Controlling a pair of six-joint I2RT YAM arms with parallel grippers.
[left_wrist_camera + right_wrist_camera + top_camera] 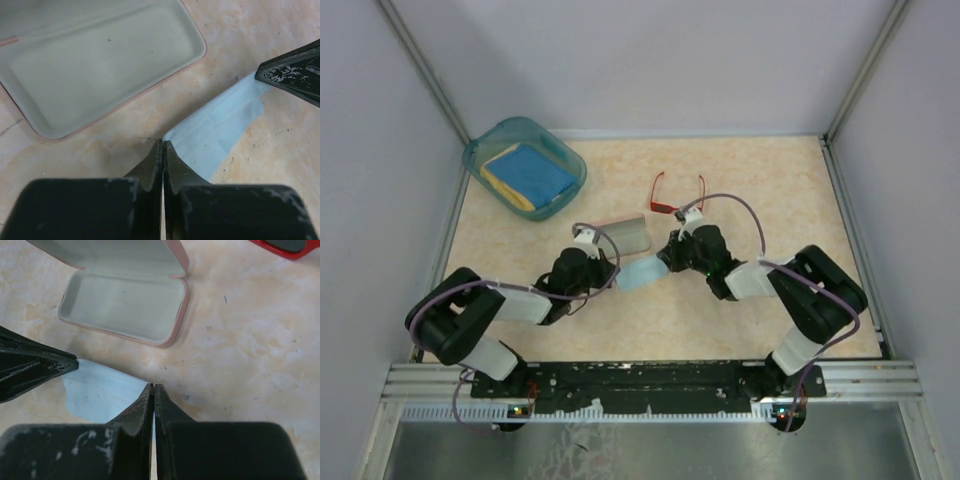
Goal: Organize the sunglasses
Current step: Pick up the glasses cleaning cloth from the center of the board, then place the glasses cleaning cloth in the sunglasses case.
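The sunglasses (677, 196), thin red frame with dark lenses, lie on the table beyond my right gripper; only one red corner of them (280, 247) shows in the right wrist view. A light blue cloth (640, 273) stretches between my two grippers. My left gripper (163, 142) is shut on one end of the cloth (215, 127). My right gripper (154, 386) is shut on the other end (100, 390). The pink case (623, 234) lies open just behind the cloth, its pale inside empty (100, 60) (125, 305).
A teal bin (480, 152) with blue and yellow cloths in it stands at the back left. Grey walls and metal rails close in the table on three sides.
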